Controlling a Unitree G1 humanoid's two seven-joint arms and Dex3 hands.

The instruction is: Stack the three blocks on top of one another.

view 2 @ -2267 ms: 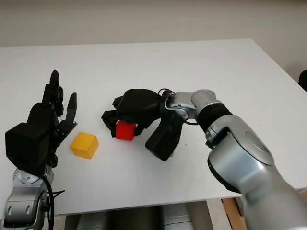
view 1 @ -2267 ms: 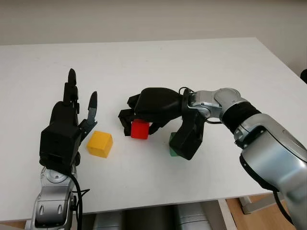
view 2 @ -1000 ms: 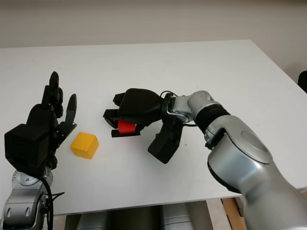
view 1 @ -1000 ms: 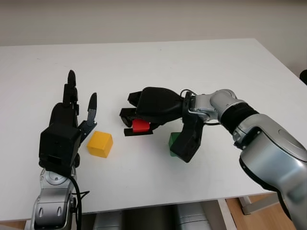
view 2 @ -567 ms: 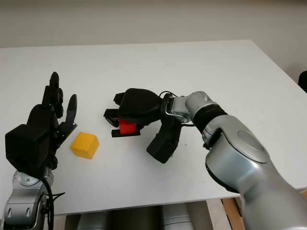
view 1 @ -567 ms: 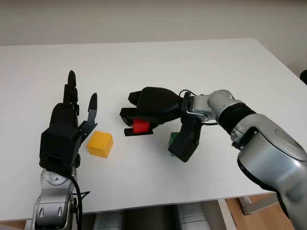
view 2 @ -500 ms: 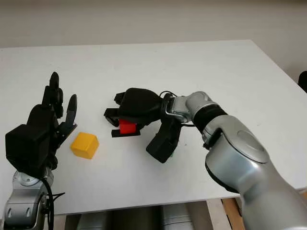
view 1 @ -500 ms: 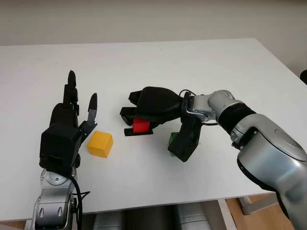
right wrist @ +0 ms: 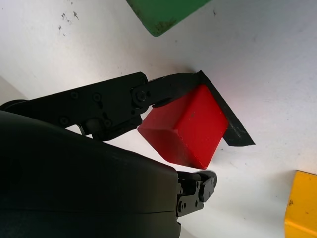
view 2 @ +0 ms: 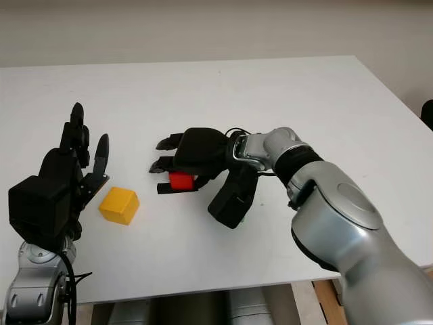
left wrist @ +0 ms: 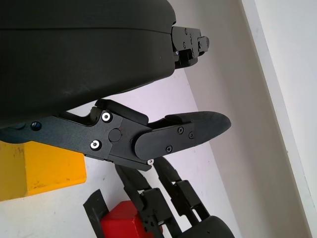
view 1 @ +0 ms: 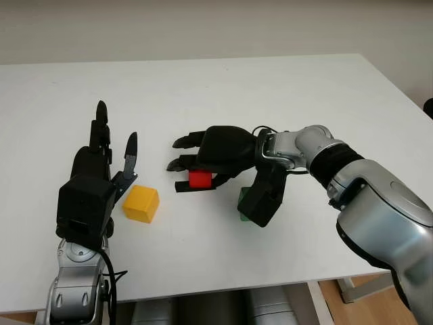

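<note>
The red block (view 1: 199,179) is at mid-table, under my right hand (view 1: 184,169). That hand's fingers (view 1: 181,143) stretch out past and above the block without touching it, while the thumb (right wrist: 233,133) is at the block's right side. The hand is open. I cannot tell whether the block stands on the table or leans on the thumb. The green block (view 1: 241,198) peeks out behind my right wrist, to the right of the red one. The yellow block (view 1: 141,203) sits on the table to the left. My left hand (view 1: 111,145) is open, just left of the yellow block.
The white table (view 1: 270,88) spreads wide behind and to the right of the blocks. Its front edge runs close below the yellow block and my arms. My right forearm (view 1: 352,176) crosses the table's right side.
The right hand's fingers have uncurled from the red block and now point left. The block has stayed by the thumb. The left hand and the yellow block have not moved.
</note>
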